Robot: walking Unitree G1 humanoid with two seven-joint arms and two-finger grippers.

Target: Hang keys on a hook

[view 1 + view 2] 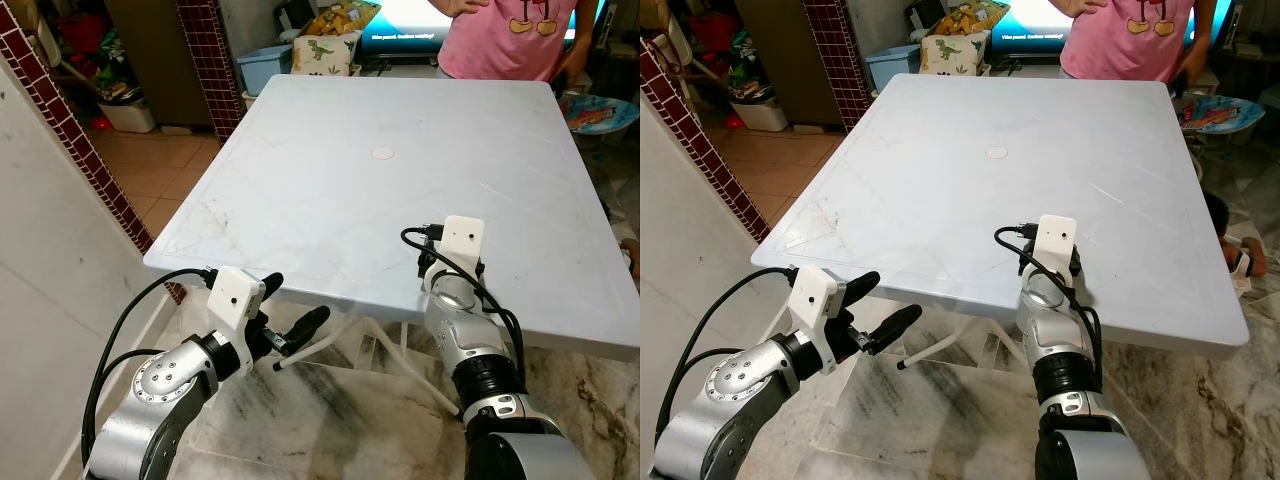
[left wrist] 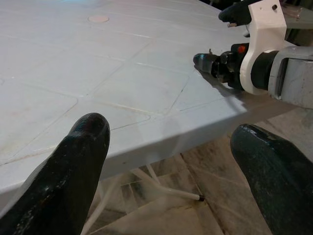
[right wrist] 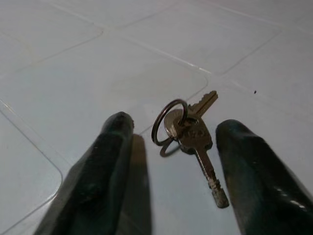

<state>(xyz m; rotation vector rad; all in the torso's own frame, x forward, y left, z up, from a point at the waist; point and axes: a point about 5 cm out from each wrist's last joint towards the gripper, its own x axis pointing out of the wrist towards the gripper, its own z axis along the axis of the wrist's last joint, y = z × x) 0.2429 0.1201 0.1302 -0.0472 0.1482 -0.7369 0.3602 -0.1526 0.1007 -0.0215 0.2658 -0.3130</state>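
Two brass keys on a metal ring (image 3: 190, 132) lie flat on the white table (image 1: 400, 150), close to its front edge. My right gripper (image 3: 176, 125) hangs over them, open, one black finger on each side of the ring and neither touching it. From the head, the right wrist (image 1: 455, 285) is bent down over that spot and hides the keys. At the table's front left corner my left gripper (image 1: 292, 302) is open and holds nothing. Its fingers (image 2: 90, 132) are higher than the tabletop, just off the front edge.
A person in a pink shirt (image 1: 510, 40) stands at the table's far side. A white wall with brick trim (image 1: 60, 110) runs close on the left. A blue bin (image 1: 262, 68) and a dinosaur cushion (image 1: 325, 52) sit beyond the far left corner. The floor is marble.
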